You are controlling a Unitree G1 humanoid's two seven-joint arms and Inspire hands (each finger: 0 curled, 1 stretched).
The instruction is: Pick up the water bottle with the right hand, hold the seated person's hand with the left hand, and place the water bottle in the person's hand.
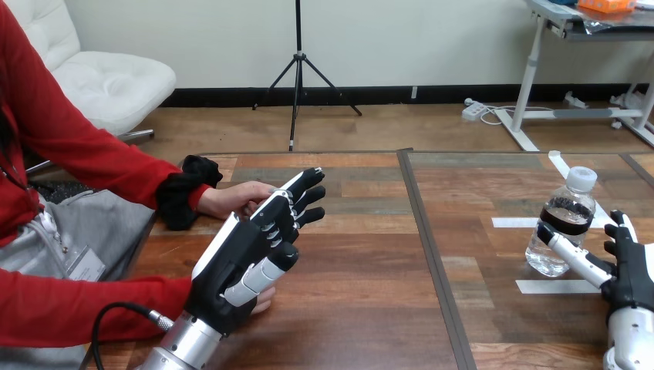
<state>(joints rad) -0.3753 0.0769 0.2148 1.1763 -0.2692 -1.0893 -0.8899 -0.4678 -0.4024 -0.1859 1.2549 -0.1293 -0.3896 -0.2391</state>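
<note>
Right hand (632,276) sits open, thumb across the water bottle (563,220); left hand (245,254), fingers straight, hovers well left of it.

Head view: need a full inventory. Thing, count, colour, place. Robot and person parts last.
table: 1, brown wood with a dark seam down the middle, spans the view
water bottle: 1, clear with a white cap and dark label, upright on the table's right part
tape strips: 3, white, flat on the table around the bottle
person's upper hand: 1, no colour noted, on the table's left part, behind the left robot hand's fingers
person's lower hand: 1, no colour noted, mostly hidden under the left robot hand
left robot hand: 1, black and white, fingers straight, over the person's hands
right robot hand: 1, black and white, open beside the bottle, thumb across its front
</note>
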